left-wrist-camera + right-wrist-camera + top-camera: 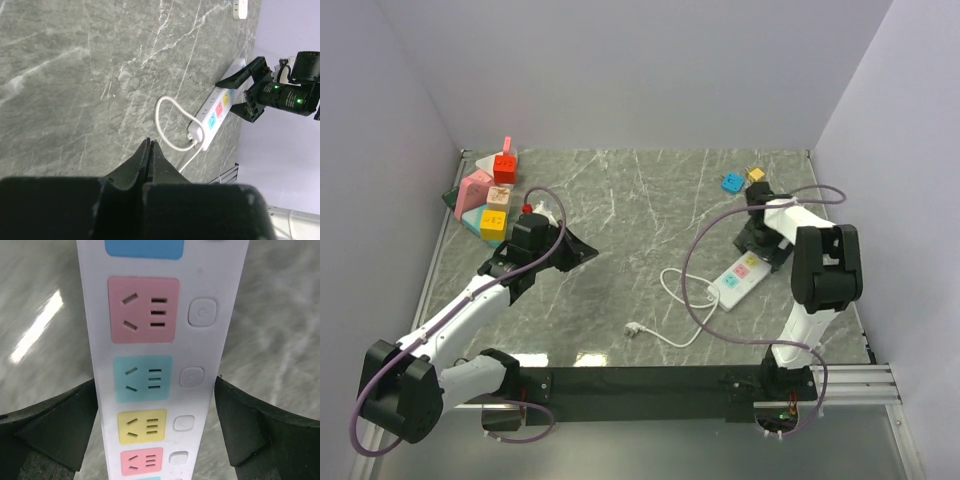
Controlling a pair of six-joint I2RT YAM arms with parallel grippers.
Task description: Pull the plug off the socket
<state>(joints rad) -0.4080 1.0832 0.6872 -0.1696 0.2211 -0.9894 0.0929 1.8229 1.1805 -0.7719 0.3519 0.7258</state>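
A heap of coloured adapters (488, 195) lay on the counter (640, 190), well left of the power strip (741, 274). Between heap and strip, the left jaws hung pinched shut and empty above bare stone. The strip's white cable (672, 296) looped from its near end to a loose cable plug (635, 328) lying left of it. The right jaws stood wide, flanking the strip's far half and gripping nothing. The pink, teal and yellow sockets beneath them were vacant; whether any plug sat at the covered far end could not be told. A blue plug (730, 182) and a yellow plug (757, 174) lay loose beyond the strip. The pull looked done or lacking a target. Next, the right arm would close on the strip itself.
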